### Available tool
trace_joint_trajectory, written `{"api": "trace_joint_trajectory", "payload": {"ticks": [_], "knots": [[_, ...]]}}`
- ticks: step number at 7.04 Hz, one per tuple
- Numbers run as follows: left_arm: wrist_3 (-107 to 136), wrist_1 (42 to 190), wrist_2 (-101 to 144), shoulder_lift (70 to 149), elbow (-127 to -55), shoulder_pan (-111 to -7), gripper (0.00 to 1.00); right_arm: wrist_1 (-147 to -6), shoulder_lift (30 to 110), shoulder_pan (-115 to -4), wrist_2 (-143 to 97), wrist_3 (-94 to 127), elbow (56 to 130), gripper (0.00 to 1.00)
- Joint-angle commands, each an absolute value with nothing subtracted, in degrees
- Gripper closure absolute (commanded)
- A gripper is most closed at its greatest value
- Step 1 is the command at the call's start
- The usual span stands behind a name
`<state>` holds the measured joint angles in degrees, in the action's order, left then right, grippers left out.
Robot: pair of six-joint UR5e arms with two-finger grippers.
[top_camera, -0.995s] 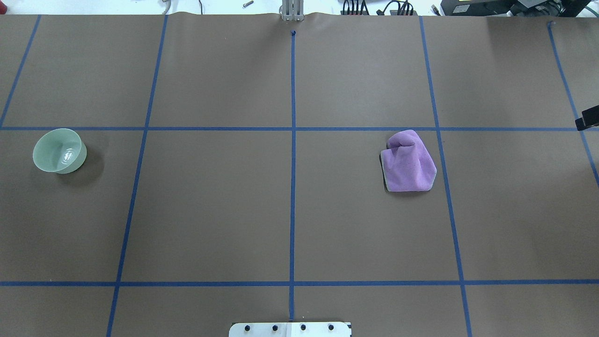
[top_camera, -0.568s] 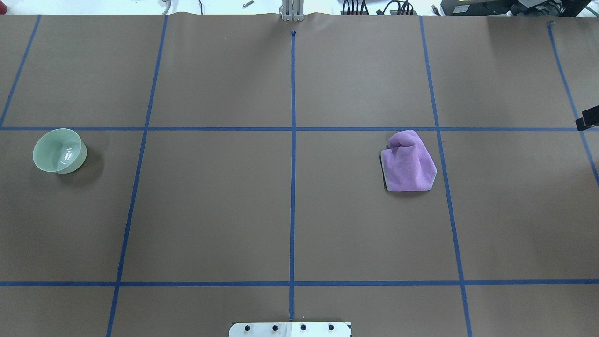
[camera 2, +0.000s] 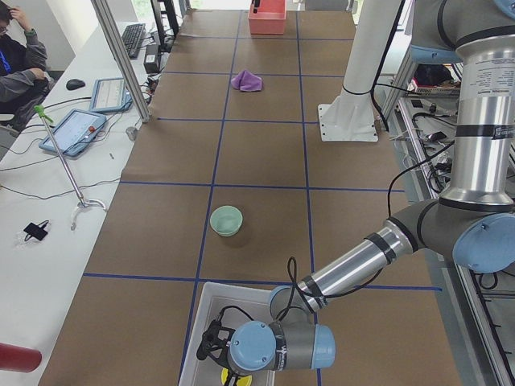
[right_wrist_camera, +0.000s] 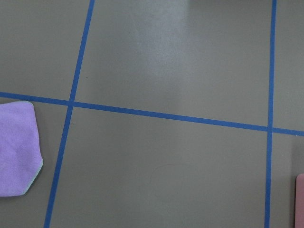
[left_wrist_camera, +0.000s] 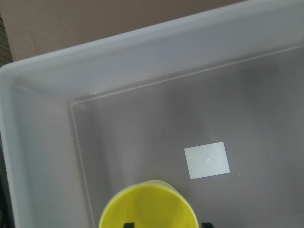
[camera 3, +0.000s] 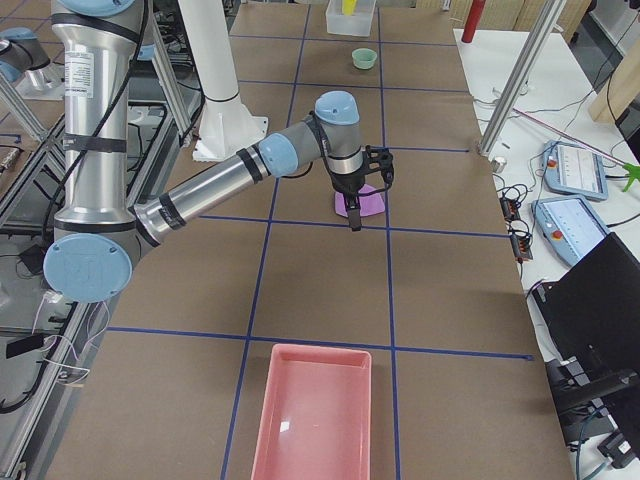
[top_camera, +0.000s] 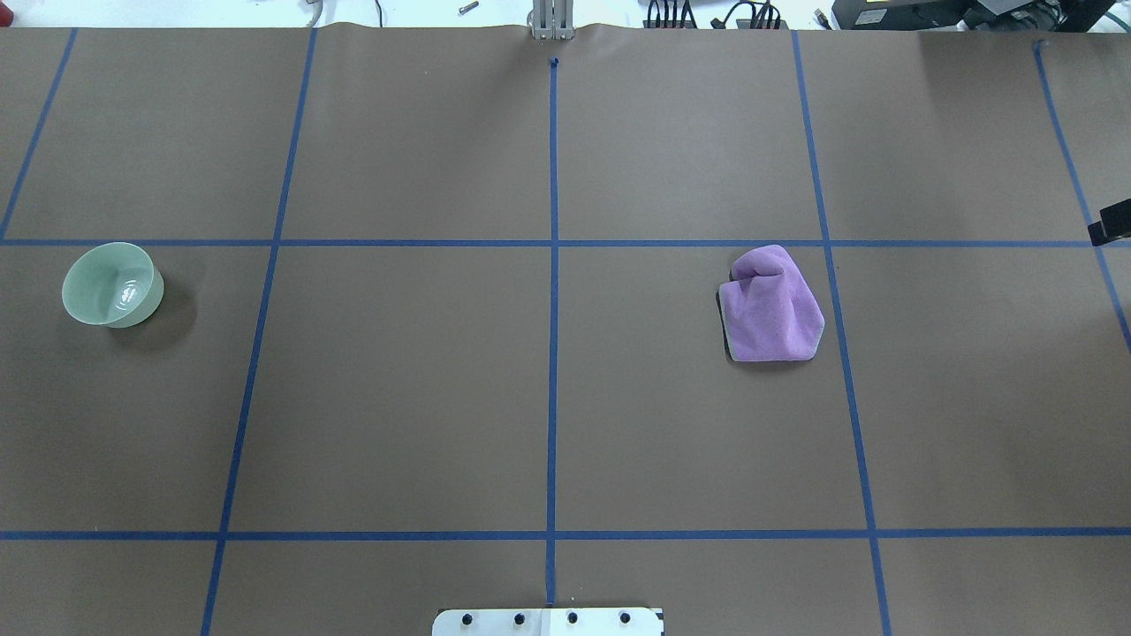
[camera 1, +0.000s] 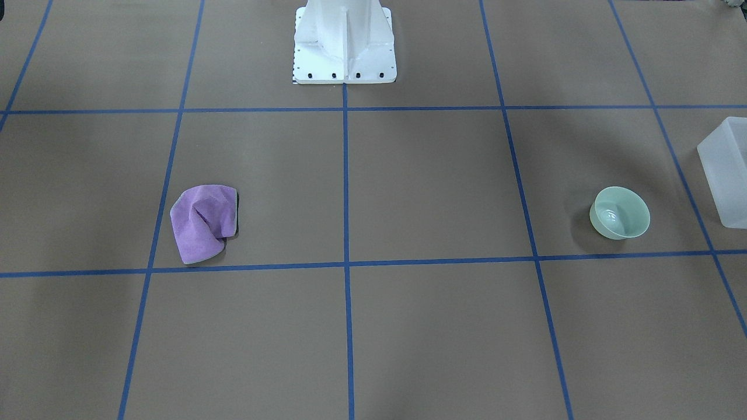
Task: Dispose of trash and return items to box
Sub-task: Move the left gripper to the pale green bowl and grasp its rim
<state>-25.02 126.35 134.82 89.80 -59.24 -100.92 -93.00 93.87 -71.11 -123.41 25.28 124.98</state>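
Note:
The yellow cup (left_wrist_camera: 147,209) stands inside the frosted white box (left_wrist_camera: 38,142) at the table's left end. My left gripper (left_wrist_camera: 166,225) hangs over it in the box (camera 2: 205,322), open: one fingertip shows inside the cup's rim and the other outside it. The mint-green bowl (top_camera: 112,284) sits upright on the table a short way from the box (camera 1: 723,169). A crumpled purple cloth (top_camera: 773,305) lies right of centre. My right gripper (camera 3: 352,215) hovers high near the cloth (camera 3: 372,205); whether it is open or shut I cannot tell.
A pink tray (camera 3: 312,410) sits at the table's right end. The white robot pedestal (camera 1: 344,52) stands at the table's middle edge. Blue tape lines grid the brown table. A person sits at a desk (camera 2: 20,56) beside the table.

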Motion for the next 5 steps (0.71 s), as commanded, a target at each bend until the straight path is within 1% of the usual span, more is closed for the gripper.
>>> {"api": "trace_joint_trajectory", "payload": {"ticks": [1, 2, 5], "knots": [[-14.41, 122.63, 138.4, 89.3, -69.72, -100.99, 0.02, -93.08, 93.87, -71.19, -123.49, 25.31, 124.98, 0.0], [-6.93, 122.61, 139.12, 89.12, -73.53, -99.25, 0.02, -93.08, 93.87, -71.19, -123.49, 25.31, 124.98, 0.0], [18.64, 124.27, 139.04, 89.73, -84.17, -83.99, 0.02, -93.08, 93.87, -71.19, -123.49, 25.4, 124.89, 0.0]]}}
